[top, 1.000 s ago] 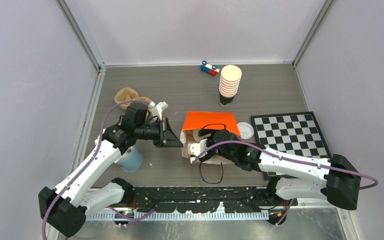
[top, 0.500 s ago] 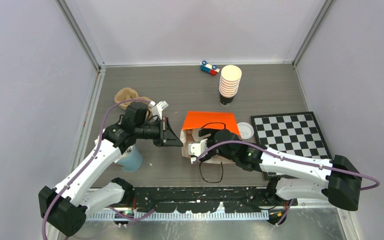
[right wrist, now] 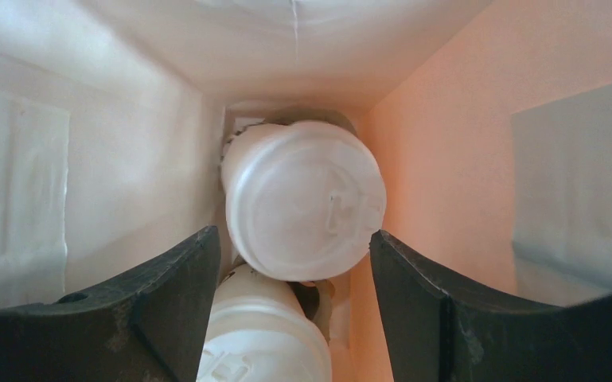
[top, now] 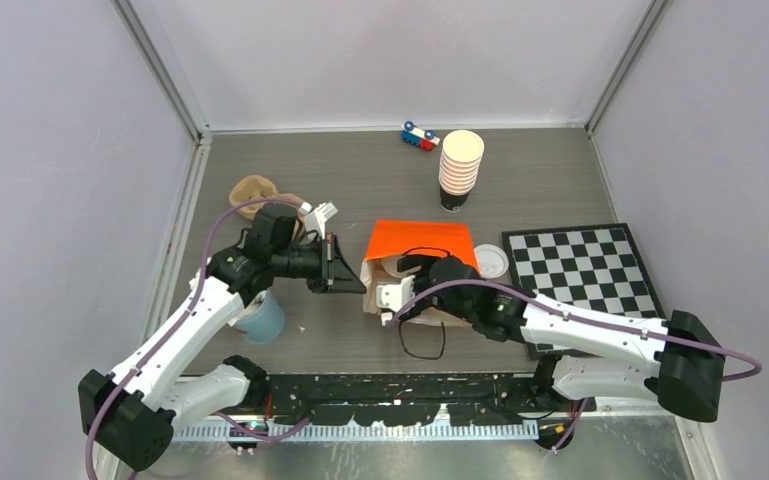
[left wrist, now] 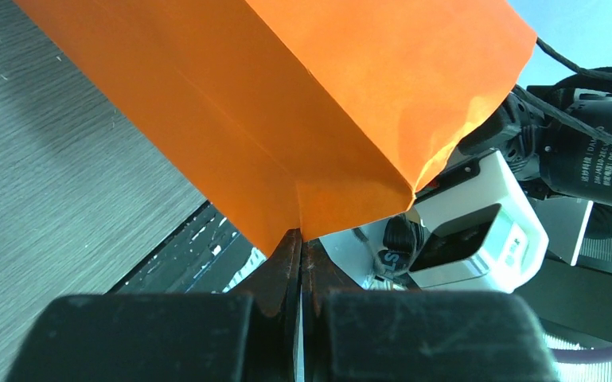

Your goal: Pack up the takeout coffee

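The right gripper (right wrist: 294, 239), reaching inside the orange paper bag (left wrist: 326, 95), has its jaws spread wide to either side of a small white lidded paper cup (right wrist: 302, 199) deep in the bag. A second lidded cup (right wrist: 261, 334) lies just beside it. The left gripper (left wrist: 301, 243) pinches the bag's rim, evidently to keep its mouth open.

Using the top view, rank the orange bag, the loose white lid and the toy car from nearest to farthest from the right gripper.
1. orange bag, mid-table: the right gripper is inside its mouth.
2. white lid, just right of the bag, at the chessboard edge.
3. toy car, far side, by the back wall.
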{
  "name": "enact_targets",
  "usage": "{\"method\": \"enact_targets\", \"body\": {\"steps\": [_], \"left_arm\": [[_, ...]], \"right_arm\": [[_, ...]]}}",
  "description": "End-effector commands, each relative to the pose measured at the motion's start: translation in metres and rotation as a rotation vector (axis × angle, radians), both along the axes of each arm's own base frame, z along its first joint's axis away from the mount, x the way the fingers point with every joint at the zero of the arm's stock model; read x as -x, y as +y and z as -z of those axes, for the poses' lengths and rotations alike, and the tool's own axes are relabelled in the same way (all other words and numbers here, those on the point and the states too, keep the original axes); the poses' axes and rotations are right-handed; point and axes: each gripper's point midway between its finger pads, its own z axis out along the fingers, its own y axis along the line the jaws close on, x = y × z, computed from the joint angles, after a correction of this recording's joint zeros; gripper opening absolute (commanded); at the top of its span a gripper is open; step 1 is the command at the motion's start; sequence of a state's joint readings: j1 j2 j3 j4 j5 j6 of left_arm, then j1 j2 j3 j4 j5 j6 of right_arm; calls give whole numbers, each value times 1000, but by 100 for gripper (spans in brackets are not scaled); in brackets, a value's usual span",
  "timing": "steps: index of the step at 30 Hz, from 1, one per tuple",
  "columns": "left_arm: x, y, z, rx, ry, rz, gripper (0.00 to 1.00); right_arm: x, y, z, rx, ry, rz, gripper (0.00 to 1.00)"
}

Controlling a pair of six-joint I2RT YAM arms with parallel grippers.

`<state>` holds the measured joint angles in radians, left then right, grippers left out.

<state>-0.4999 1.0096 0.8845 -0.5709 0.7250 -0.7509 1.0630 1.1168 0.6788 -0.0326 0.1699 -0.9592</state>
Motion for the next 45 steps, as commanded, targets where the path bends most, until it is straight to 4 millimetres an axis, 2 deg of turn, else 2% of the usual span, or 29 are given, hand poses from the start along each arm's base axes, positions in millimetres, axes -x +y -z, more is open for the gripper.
{"method": "enact_targets", "body": {"steps": [1,9,15,19,21,33,45], "left_arm": [[-6,-1,-15,13,-53,1,0],[-8,-2,-16,11,-51,-2,0],[-8,-2,-18,15,-54,0,0],[-7,-2,-19,13,-54,1,0],[-8,-2,-19,14,-56,0,0],[-10,-4,-32,35,-65,-4,0],[-12,-7,-38,47,-52,-17,0]], "right_arm": [[-3,10,-46,-132,-43,-2,73],[-5,7,-48,-132,-55,12,73],[-10,5,-38,-102,-58,39,73],[-8,9,-44,-133,-36,33,75],[-5,8,-40,-112,-1,33,76],[9,2,-59,-164,106,54,76],[11,-1,-87,-278,163,116,75]]}}
